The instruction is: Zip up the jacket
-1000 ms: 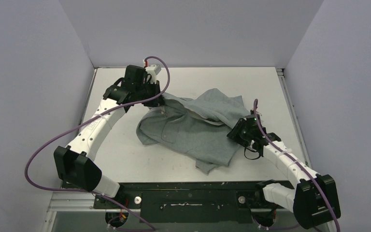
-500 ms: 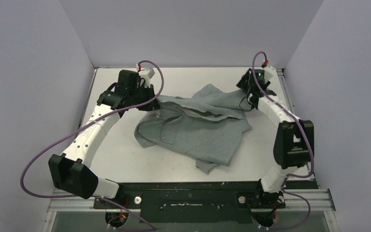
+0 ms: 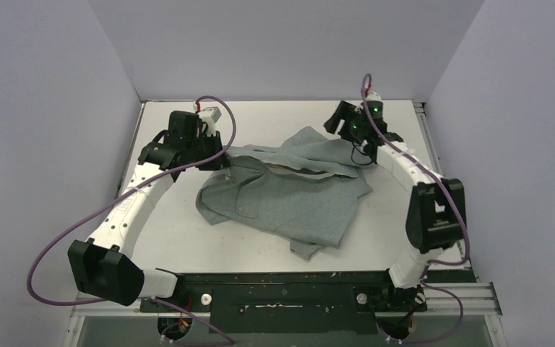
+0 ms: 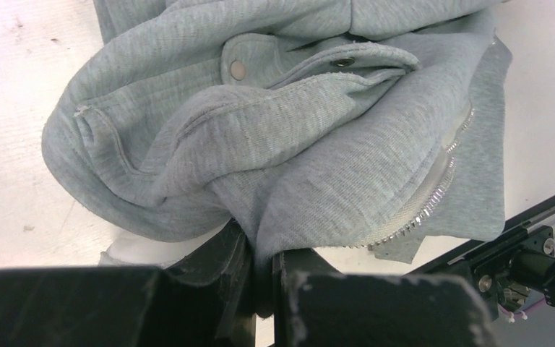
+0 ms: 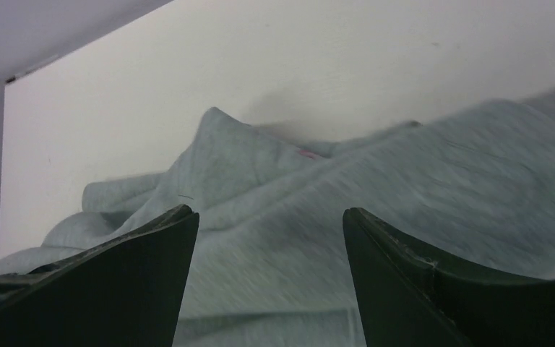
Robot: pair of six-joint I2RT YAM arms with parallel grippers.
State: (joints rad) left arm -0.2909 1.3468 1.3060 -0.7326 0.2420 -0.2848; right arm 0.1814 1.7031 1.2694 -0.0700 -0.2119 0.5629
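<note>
The light grey jacket (image 3: pixel 289 195) lies crumpled in the middle of the white table. My left gripper (image 3: pixel 224 155) is shut on a fold of the jacket at its far left edge. In the left wrist view the fabric (image 4: pixel 296 144) is pinched between the black fingers (image 4: pixel 300 278), and a stretch of the pale zipper (image 4: pixel 433 195) shows at the right, open. My right gripper (image 3: pixel 341 124) is open and empty, well above the jacket's far right part. In the right wrist view the jacket (image 5: pixel 376 181) fills the space between the spread fingers (image 5: pixel 144 267).
The white table (image 3: pixel 181 224) is walled by pale lilac panels on three sides. Purple cables loop from both arms. The black base rail (image 3: pixel 282 289) runs along the near edge. The right arm's elbow (image 3: pixel 433 213) stands upright at the table's right side.
My left gripper has pulled its fold of the jacket leftward, dragging the garment. My right arm has swung from the jacket's near right edge up to the far right of the table.
</note>
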